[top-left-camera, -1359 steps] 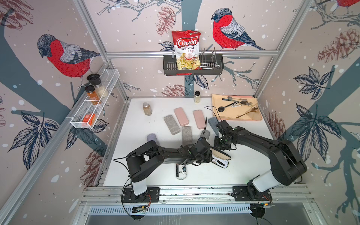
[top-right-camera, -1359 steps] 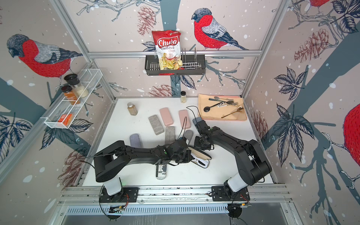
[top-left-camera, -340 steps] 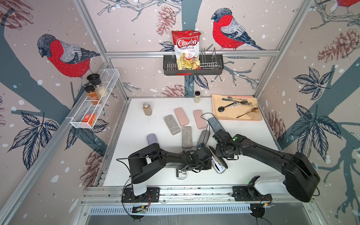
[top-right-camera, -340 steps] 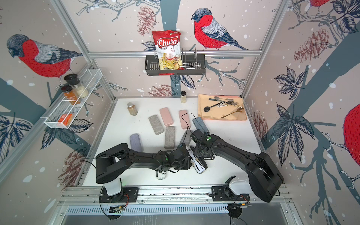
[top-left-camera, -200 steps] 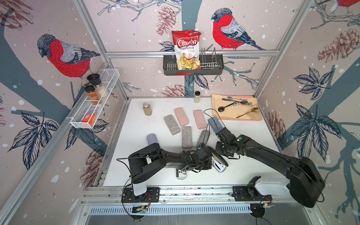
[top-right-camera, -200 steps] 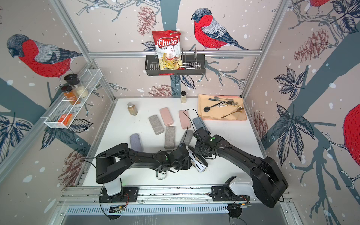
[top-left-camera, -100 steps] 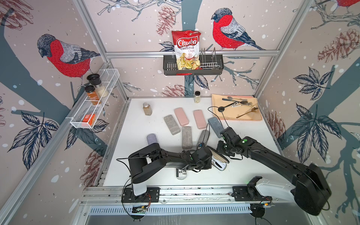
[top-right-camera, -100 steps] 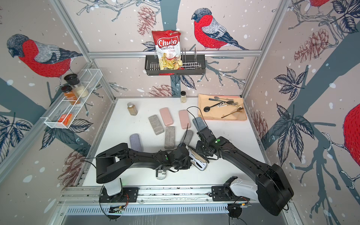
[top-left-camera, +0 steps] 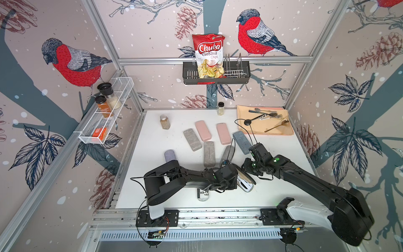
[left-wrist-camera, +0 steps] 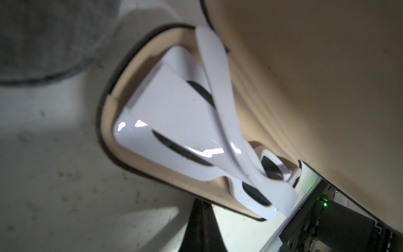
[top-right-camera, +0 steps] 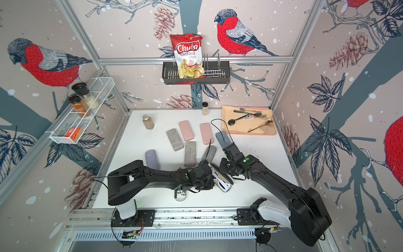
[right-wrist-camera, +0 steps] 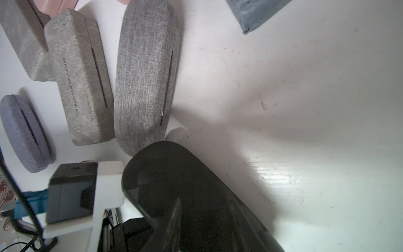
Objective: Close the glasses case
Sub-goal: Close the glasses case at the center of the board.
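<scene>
The glasses case (top-left-camera: 248, 177) is black outside with tan lining and lies at the front middle of the table. Its lid (left-wrist-camera: 305, 76) stands partly raised over the base. Folded white glasses (left-wrist-camera: 174, 122) lie in the base and also show as white glasses (top-right-camera: 221, 182) in a top view. My left gripper (left-wrist-camera: 201, 224) is shut, with its tip against the base's near rim. My right gripper (top-left-camera: 248, 168) is at the lid's far side. The lid's black shell (right-wrist-camera: 185, 187) fills the lower middle of the right wrist view.
Several closed cases lie behind: a grey case (top-left-camera: 209, 153), a pink case (top-left-camera: 202, 130), a blue-grey case (top-left-camera: 242, 141) and a lilac case (top-left-camera: 170, 156). A can (top-left-camera: 203, 194) lies under my left arm. A tan tray (top-left-camera: 285, 131) with cutlery is at the back right, and a spice jar (top-left-camera: 165, 122) at the back.
The right arm has swung its elbow out to the right, and its wrist has drawn slightly back along the lid. The lid leans lower over the base than several seconds ago. The left arm has moved slightly down and towards the front.
</scene>
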You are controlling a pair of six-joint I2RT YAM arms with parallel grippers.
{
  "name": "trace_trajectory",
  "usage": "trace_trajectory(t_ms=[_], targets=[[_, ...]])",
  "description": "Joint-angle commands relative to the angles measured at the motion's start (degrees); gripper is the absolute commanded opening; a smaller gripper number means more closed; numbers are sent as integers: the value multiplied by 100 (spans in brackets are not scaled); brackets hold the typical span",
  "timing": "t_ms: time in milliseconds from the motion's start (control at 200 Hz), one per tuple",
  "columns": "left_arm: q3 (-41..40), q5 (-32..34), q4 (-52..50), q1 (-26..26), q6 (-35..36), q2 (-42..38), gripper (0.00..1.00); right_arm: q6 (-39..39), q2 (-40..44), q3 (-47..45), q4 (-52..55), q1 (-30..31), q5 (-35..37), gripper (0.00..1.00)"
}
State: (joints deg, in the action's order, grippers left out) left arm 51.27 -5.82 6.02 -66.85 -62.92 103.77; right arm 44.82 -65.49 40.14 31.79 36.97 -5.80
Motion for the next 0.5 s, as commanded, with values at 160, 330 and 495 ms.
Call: trace_trajectory(t_ms=[160, 330, 495], targets=[[59, 110, 61, 14, 104, 39, 0, -105, 202, -59, 41, -6, -151, 38], [55, 90, 72, 14, 96, 58, 0, -105, 200, -115, 34, -1, -208, 38], [50, 99, 68, 15, 95, 60, 0, -131, 209, -138, 21, -11, -174, 38]])
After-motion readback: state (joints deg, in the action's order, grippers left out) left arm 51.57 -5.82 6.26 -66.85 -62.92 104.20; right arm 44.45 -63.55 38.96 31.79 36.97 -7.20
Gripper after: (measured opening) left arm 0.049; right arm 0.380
